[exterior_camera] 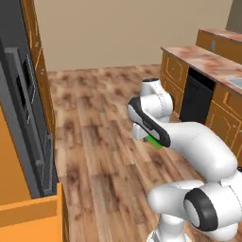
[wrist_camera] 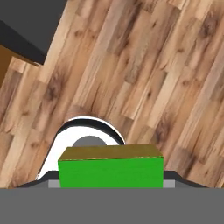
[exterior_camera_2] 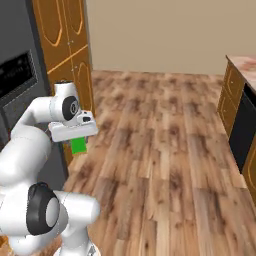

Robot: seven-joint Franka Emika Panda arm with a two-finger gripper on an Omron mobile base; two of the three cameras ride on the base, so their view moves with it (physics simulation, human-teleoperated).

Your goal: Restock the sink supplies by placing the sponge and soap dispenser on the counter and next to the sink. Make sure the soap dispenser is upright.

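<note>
sponge: small green block, up in the air over the wood floor. Not on the table yet.
gripper: pinching the sponge between its 2 fingers, 1 on each side, so it can't drop while it's carried.
arm: folded in close to the robot's body, prob. so the sponge stays steady on the way.
table: far right, red-brown stone top w/ orange doors under it. Well apart from the sponge.
sink: just a pale corner shows at the far right edge, set into the table.
soap bottle: can't say where it is.
job so far: sponge is picked up; I think next it must go over to the table, beside the sink.
watch out: a loose pinch could let it slip to the floor.
</note>
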